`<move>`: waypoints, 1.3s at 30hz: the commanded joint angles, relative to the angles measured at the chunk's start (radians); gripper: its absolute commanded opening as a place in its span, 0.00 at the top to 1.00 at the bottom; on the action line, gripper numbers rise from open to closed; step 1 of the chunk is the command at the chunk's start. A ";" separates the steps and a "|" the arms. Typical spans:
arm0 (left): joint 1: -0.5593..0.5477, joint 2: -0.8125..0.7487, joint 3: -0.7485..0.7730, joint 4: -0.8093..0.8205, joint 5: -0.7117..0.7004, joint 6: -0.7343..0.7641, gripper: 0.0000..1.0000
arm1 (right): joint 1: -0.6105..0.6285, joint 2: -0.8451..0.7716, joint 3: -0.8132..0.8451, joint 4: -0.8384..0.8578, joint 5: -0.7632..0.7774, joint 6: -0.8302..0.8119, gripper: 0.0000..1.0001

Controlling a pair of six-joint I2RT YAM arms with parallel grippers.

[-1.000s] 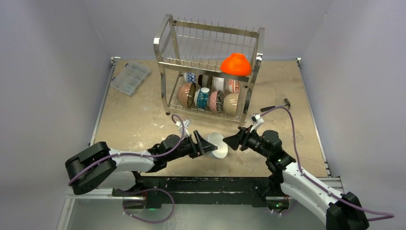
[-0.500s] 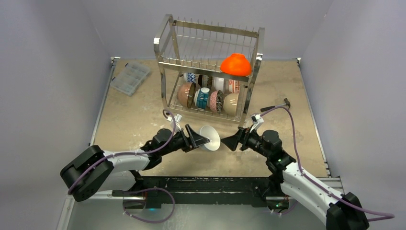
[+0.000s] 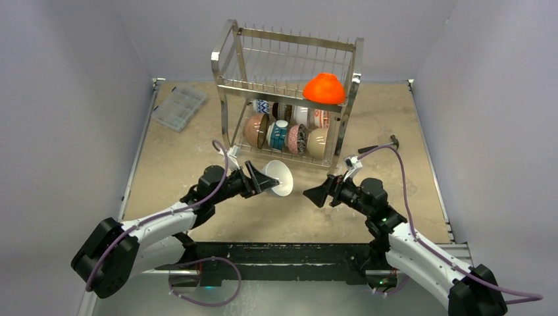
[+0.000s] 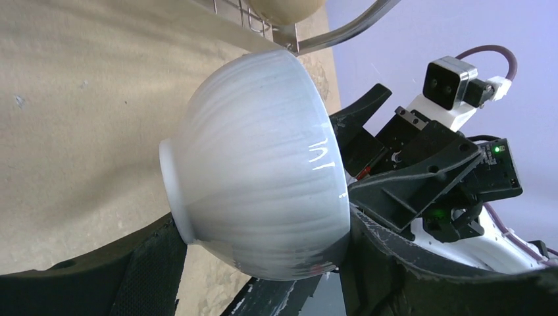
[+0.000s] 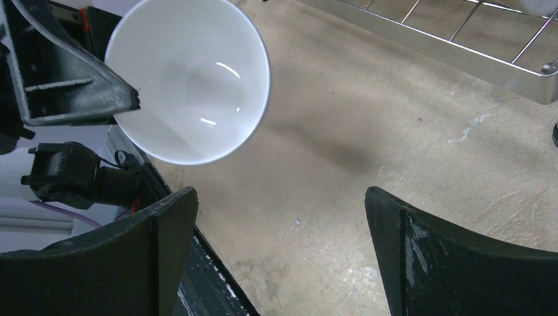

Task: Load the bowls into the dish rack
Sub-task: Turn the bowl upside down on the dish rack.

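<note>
The small plain white ceramic bowl [image 3: 281, 179] has just changed hands. The right gripper [image 3: 314, 195] has let go and stands with its fingers spread wide on nothing, while the left gripper [image 3: 262, 179] pinches the bowl at its rim and has carried it, tipped on its side, up close to the near side of the tall shiny steel wire dish rack [image 3: 227, 62]. With patterned bowls [image 3: 283, 135] crowding the lower tier and one bright orange bowl [image 3: 324, 88] at the top tier's right end, I'd say the handover is done and the top tier looks the likelier spot.
</note>
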 commanded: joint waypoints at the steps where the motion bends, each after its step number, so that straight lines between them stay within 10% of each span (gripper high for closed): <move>1: 0.038 -0.074 0.142 -0.110 0.063 0.107 1.00 | 0.003 -0.010 0.048 0.009 -0.012 -0.018 0.01; 17: 0.104 -0.051 0.622 -0.335 0.225 0.150 1.00 | 0.004 0.012 0.075 0.005 -0.019 -0.033 0.01; 39: 0.218 0.191 1.035 0.032 0.346 -0.183 1.00 | 0.004 -0.008 0.074 -0.024 -0.022 -0.044 0.01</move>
